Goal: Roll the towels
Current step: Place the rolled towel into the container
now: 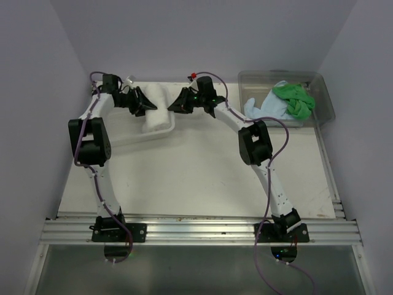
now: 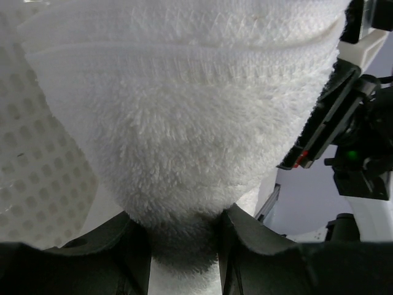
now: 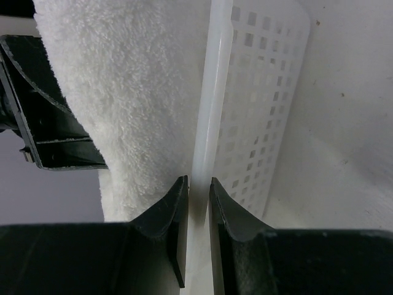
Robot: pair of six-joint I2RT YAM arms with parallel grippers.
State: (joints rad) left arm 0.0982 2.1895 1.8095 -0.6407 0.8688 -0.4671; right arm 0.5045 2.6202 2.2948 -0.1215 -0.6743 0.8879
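Where the white towel lies: in the basket at the far-left corner of the table, as a thick roll; it is judged as rolled already.
L gripper: clenched on the middle of the white towel, the pile squeezed betw. both fingers.
R gripper: closed on the basket rim, the thin plastic wall pinched betw. the jaws; the towel is just beside, not gripped.
Green towel, blue towel: crumpled together in the clear tub, far-right corner; not rolled yet.
Step in hand: prob. the roll is being settled in the basket while the basket is steadied.
Nxt move: both grips are to be released w/o the roll being pulled open; then one towel is to be taken from the tub and spread flat on the table.
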